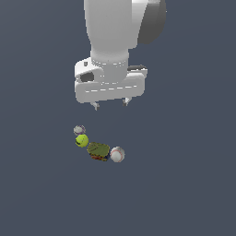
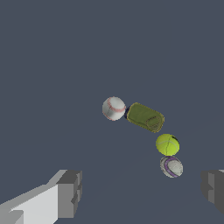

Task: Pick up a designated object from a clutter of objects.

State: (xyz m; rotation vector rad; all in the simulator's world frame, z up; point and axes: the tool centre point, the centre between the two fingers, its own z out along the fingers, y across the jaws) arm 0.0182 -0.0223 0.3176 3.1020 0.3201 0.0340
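The designated object, a rounded tin [image 1: 98, 150] [image 2: 145, 117] with an olive-green top and coloured label sides, lies on the dark floor in the clutter of objects. A yellow-green tennis ball [image 1: 82, 140] [image 2: 167, 144] rests at its one end and a white red-stitched baseball [image 1: 117, 154] [image 2: 114, 108] at the other. A small greyish ball [image 1: 79, 130] [image 2: 171, 166] sits beyond the tennis ball. My gripper [image 1: 110, 104] [image 2: 140, 190] hangs well above the group, open and empty, its fingers [image 2: 69, 192] spread wide.
The objects form a short curved row on a plain dark grey floor [image 1: 184, 184]. The white arm body [image 1: 115, 37] fills the upper middle of the exterior view.
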